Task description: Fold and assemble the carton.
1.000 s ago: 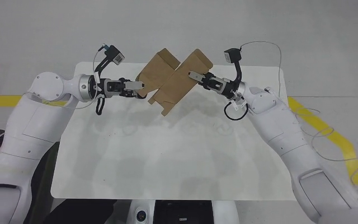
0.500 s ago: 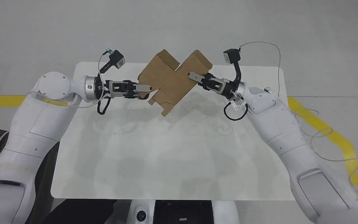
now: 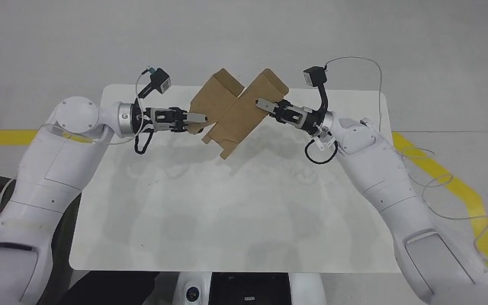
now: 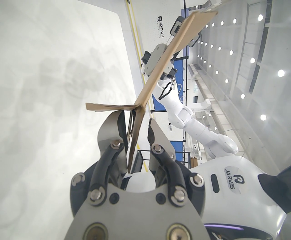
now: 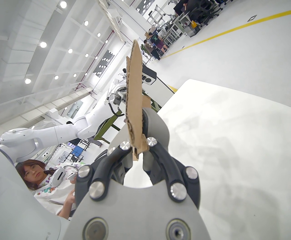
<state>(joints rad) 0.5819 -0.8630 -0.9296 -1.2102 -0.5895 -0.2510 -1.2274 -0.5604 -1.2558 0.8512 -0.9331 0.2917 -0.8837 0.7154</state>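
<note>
I'm looking down on a white table (image 3: 229,229) with rounded corners and a plain matte top. It stands on a pale grey floor (image 3: 229,38), where a yellow line (image 3: 15,137) runs out past both of its sides.

Dark letters with a round mark beside them run up a tall white wall panel (image 4: 161,26) in the big hall, seen from the left wrist; they spell a maker's name, so they are not read out; more dark letters of the same kind, much smaller, sit on a low white board (image 4: 170,127) farther down the same wall; from the right wrist, a small grey square sign (image 5: 252,18) lies flat on the pale shiny floor (image 5: 250,56), too small to read.
</note>
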